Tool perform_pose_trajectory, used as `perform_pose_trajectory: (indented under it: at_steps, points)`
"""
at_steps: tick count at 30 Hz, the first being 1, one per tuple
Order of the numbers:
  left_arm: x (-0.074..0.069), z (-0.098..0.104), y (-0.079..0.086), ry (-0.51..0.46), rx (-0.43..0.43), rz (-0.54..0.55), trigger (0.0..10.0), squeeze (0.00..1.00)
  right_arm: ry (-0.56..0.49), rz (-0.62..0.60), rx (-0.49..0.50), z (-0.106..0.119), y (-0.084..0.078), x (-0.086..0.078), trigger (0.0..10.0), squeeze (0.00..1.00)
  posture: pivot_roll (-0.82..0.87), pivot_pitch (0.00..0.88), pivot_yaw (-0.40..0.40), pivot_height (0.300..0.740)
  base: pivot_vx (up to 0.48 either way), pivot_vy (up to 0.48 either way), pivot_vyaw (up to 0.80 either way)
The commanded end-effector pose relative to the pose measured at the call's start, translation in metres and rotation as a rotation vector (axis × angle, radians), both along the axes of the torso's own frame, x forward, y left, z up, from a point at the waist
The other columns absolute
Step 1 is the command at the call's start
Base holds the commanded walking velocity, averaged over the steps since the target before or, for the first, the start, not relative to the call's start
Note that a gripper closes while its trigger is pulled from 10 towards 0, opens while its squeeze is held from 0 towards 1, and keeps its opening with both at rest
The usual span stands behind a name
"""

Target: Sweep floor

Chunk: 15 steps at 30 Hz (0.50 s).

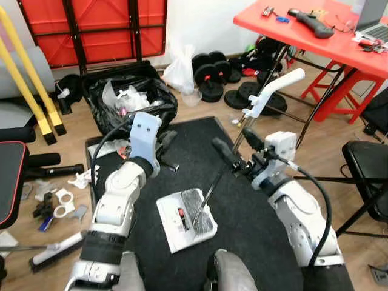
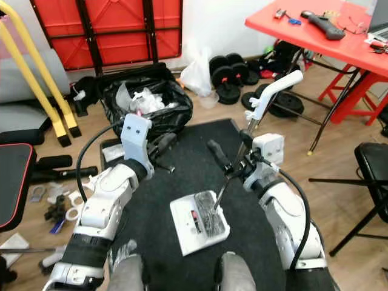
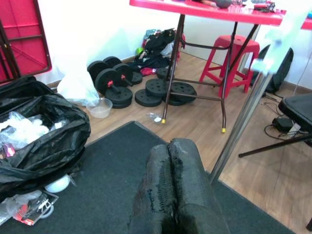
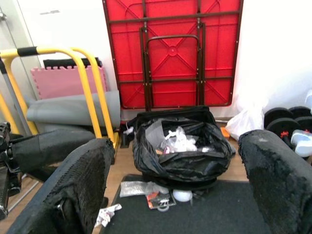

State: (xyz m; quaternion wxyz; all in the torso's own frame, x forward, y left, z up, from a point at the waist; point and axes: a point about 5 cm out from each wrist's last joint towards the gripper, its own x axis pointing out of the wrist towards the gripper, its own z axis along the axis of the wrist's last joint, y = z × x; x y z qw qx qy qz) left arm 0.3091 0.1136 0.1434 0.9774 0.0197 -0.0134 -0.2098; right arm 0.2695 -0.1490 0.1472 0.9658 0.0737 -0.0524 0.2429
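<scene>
A white dustpan rests on the black mat [image 1: 200,139] just ahead of my feet. Its thin metal pole [image 1: 209,191] slants up and right to a white handle [image 1: 273,91]. My right gripper [image 1: 238,147] is open at the pole's mid height, and the pole runs close past its fingers [image 1: 224,151]. In the right wrist view nothing lies between the widely spread fingers [image 4: 73,185]. My left gripper [image 1: 167,138] is shut on nothing above the mat's left part. The pole [image 3: 243,122] stands to one side of its fingers [image 3: 170,190].
A full black trash bag [image 1: 130,97] sits at the mat's far left corner. Weight plates [image 1: 212,76] and a red table [image 1: 315,36] stand at the back right, with a black chair [image 1: 370,176] to the right. Litter [image 1: 57,203] and a broom lie on the wooden floor at left.
</scene>
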Motion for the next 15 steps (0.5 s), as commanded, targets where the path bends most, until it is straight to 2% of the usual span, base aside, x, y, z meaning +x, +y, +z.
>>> perform_pose_trajectory:
  at_steps: [1,15]
  points:
    - [0.0005,-0.0019,-0.0019,0.004,0.004,0.013,10.0,0.0,0.018,-0.011,0.017,-0.0017,-0.0042,-0.0003,10.0,0.0,-0.16,0.014,-0.136,0.709,0.0,0.0,0.0]
    - [0.0007,-0.0007,-0.0015,-0.003,0.008,0.012,10.0,0.0,0.017,-0.009,0.017,-0.0016,-0.0039,-0.0003,10.0,0.0,-0.16,0.014,-0.135,0.74,0.0,0.0,0.0]
